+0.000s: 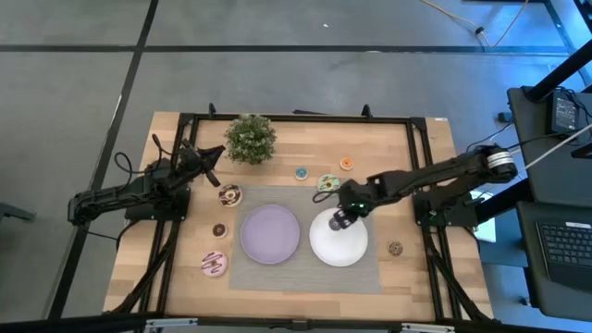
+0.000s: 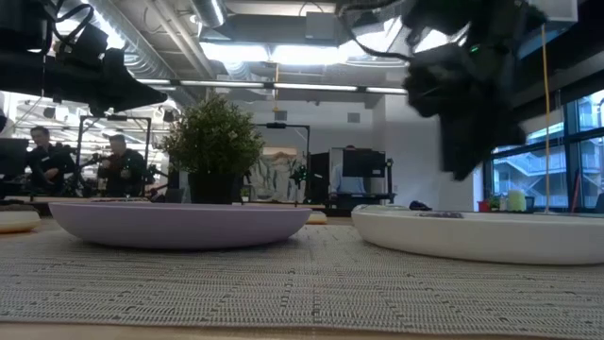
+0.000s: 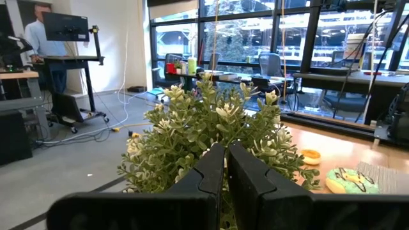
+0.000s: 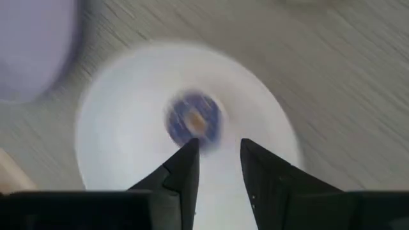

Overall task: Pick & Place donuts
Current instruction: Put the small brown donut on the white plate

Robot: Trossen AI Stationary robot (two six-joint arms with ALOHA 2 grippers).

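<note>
1. Donuts lie spread over the worktop: a purple one sits blurred on the white plate, right under the right hand, so the high view hides part of it.
2. The right hand's fingers stand a narrow gap apart above that donut, holding nothing.
3. Beyond the plates lie a blue donut, a green one and an orange one; the green one is partly covered by the right arm.
4. Left of the lilac plate are a chocolate-white donut, a small brown one and a pink one; another brown one lies right of the white plate.
5. The left hand waits beside the plant, its fingers pressed together and empty.
6. From the low view the plate rims hide some donuts, and the right hand is only a dark blur overhead.
</note>
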